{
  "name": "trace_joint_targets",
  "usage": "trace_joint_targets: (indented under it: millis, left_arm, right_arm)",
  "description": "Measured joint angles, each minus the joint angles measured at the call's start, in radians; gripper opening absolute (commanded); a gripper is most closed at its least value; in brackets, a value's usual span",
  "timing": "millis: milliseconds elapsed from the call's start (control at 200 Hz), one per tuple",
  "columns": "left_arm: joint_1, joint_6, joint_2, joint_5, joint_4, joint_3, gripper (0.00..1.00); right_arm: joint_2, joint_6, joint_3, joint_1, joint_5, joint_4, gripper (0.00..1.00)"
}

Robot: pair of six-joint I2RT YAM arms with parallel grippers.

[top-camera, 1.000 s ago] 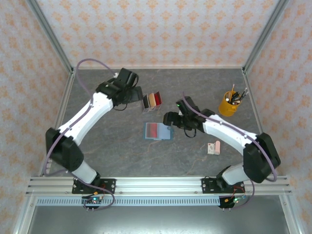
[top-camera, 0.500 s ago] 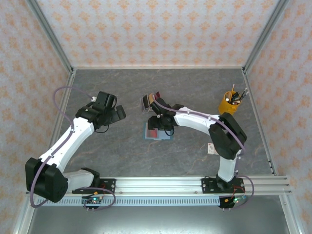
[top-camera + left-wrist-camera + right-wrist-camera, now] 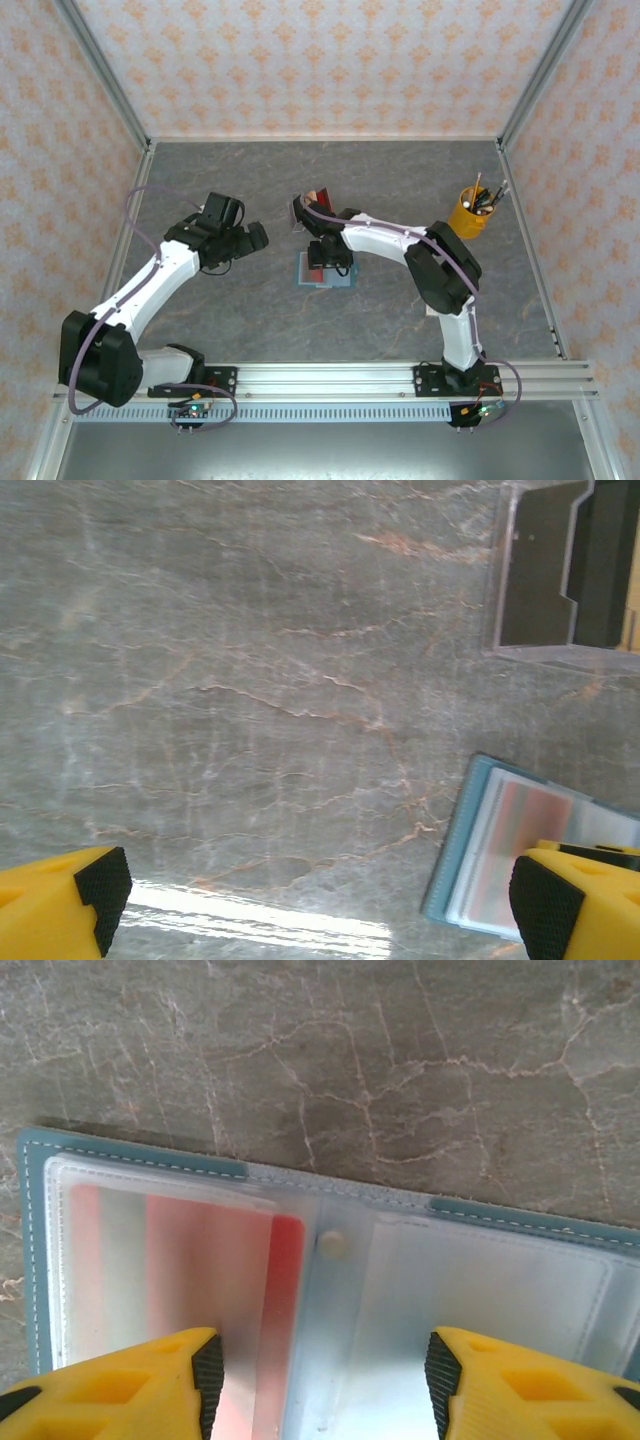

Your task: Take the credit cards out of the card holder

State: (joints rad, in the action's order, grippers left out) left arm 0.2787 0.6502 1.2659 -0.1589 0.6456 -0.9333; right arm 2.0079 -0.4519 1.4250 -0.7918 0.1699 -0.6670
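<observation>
Teal with pale stitching along its rim, the card holder (image 3: 140, 1157) lies open and flat on the grey, marble-veined table (image 3: 250, 680). My right gripper (image 3: 322, 1375) hangs directly above it, its yellow fingers spread and its black ribbed pads (image 3: 208, 1365) on either side of the centre snap (image 3: 330, 1243), pinching nothing. One red credit card (image 3: 255, 1280) sits in the frosted clear pocket (image 3: 110, 1250) on the holder's left leaf, partly under one finger. My left gripper (image 3: 320, 900) is off the holder's left side, wide apart and empty; in its wrist view one fingertip overlaps the holder's corner. A second ago the right gripper stood to the right of the holder, and the left one was up at the clear plastic stand (image 3: 540, 656) beyond the holder. Since then the right has come over the holder and the left has drawn back towards the holder's left.
</observation>
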Motion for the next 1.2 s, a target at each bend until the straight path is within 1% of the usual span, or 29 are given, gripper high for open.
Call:
trace_joint_targets:
  millis: [95,170,270,375,430,545,646,916,1196]
  left_arm:
    - [0.0,0.0,0.022,-0.05,-0.033,0.016,0.99]
    - [0.0,0.002,0.039,-0.091,-0.056,0.027,0.98]
    - [0.0,0.007,0.06,-0.151,-0.098,0.047,0.93]
    - [0.0,0.019,0.082,-0.219,-0.149,0.073,0.81]
    - [0.001,0.033,0.102,-0.253,-0.17,0.08,0.71]
    - [0.011,0.034,0.15,-0.313,-0.217,0.084,0.55]
    - [0.042,0.039,0.193,-0.348,-0.251,0.084,0.47]
    - [0.127,0.06,0.312,-0.409,-0.318,0.067,0.38]
    - [0.134,0.081,0.385,-0.423,-0.37,0.02,0.33]
  right_arm:
    - [0.008,0.003,0.008,-0.003,-0.008,-0.008,0.54]
    - [0.013,0.007,0.013,-0.005,-0.014,-0.011,0.5]
    - [0.013,0.01,0.014,-0.006,-0.016,-0.01,0.46]
    - [0.014,0.013,0.013,-0.006,-0.016,-0.007,0.44]
    - [0.014,0.019,0.011,-0.006,-0.016,-0.005,0.42]
    - [0.012,0.024,0.001,-0.006,-0.014,0.01,0.4]
    - [0.006,0.029,-0.013,-0.006,-0.012,0.027,0.39]
    - [-0.02,0.045,-0.061,0.001,0.014,0.087,0.37]
    - [-0.041,0.047,-0.098,0.014,0.047,0.13,0.36]
